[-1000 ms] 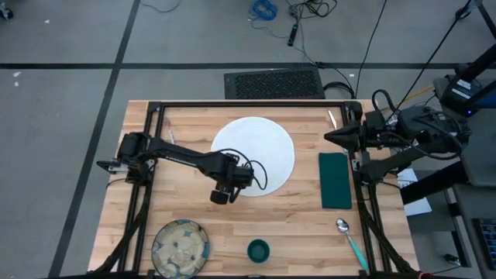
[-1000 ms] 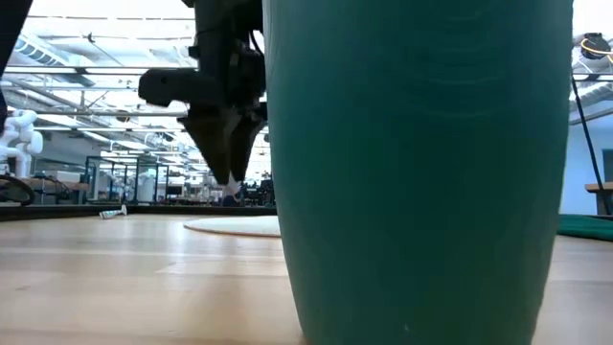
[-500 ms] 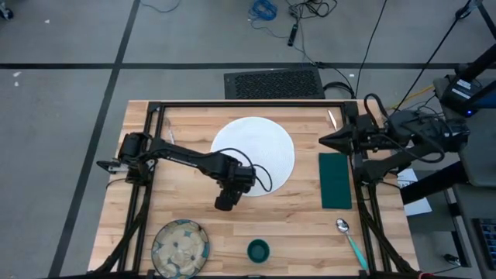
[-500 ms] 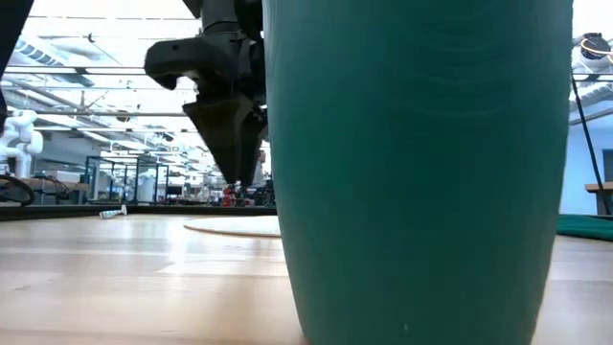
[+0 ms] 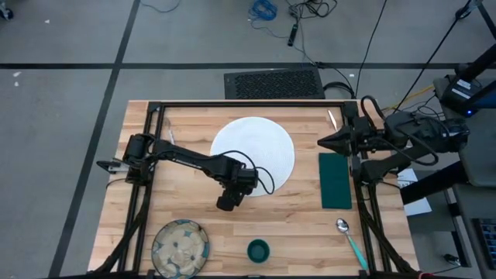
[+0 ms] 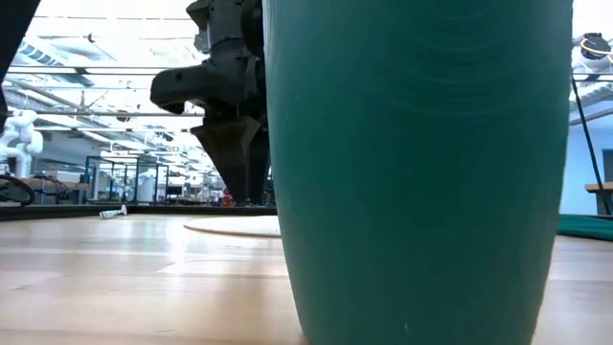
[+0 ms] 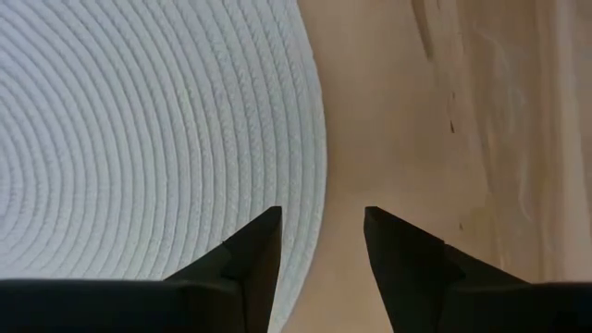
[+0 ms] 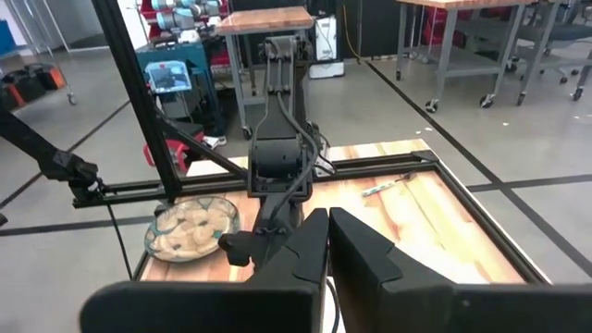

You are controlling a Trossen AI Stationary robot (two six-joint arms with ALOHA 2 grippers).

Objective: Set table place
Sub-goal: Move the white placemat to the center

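Two tools: left tool (image 7: 320,242) open and empty, above the white placemat's (image 5: 256,149) near edge; right tool (image 8: 327,242) closed, empty.

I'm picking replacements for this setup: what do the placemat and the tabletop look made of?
The placemat looks like white woven cord with fine concentric ridges. The tabletop looks like pale, smooth butcher-block wood, with visible strips and grain.
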